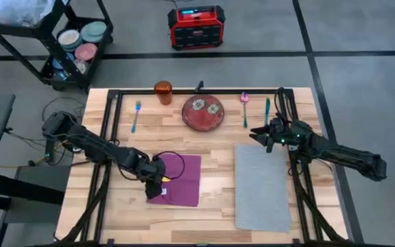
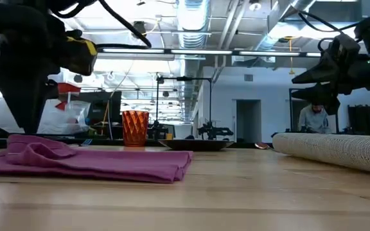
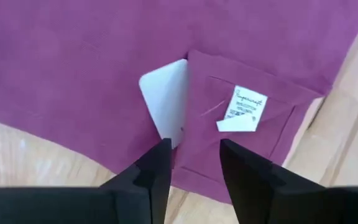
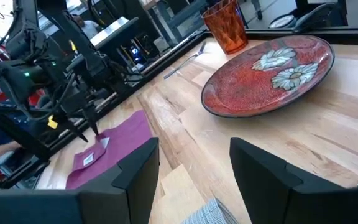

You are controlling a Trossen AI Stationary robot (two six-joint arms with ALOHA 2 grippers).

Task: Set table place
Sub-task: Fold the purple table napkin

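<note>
A: Where is the left gripper (image 1: pixel 158 184)?

B: In the high view it is in the lower left-centre of the frame, over the left edge of the purple cloth napkin (image 1: pixel 180 180). In its wrist view the two dark fingers (image 3: pixel 157 168) stand a small way apart with nothing between them, above a folded corner of the napkin that carries a small white label (image 3: pixel 242 109).

A: And the right gripper (image 1: pixel 259 134)?

B: It is right of centre, to the right of the red round patterned plate (image 1: pixel 203 113) and above the top edge of the grey rectangular woven placemat (image 1: pixel 261 185). In the low view it hangs clearly above the table. Its fingers (image 4: pixel 137 168) stand a small way apart and hold nothing.

A: How do the other things lie on the large light wood plank table (image 1: pixel 122 213)?

B: The plate sits in the upper centre. The orange ribbed plastic cup (image 1: pixel 163 91) stands upright, up and to the left of the plate, apart from it. A blue fork (image 1: pixel 136 115) lies further left. To the right of the plate lie a pink spoon (image 1: pixel 244 108) and then a teal utensil (image 1: pixel 267 110), both pointing up and down in the frame. The placemat lies flat at the lower right, and the napkin is at the lower centre, well apart from it.

A: Anything around the table?

B: A black wheeled cart (image 1: pixel 19 48) with coloured dishes is at the upper left, and a red and black box (image 1: pixel 196 27) is on the floor at the top centre.
</note>
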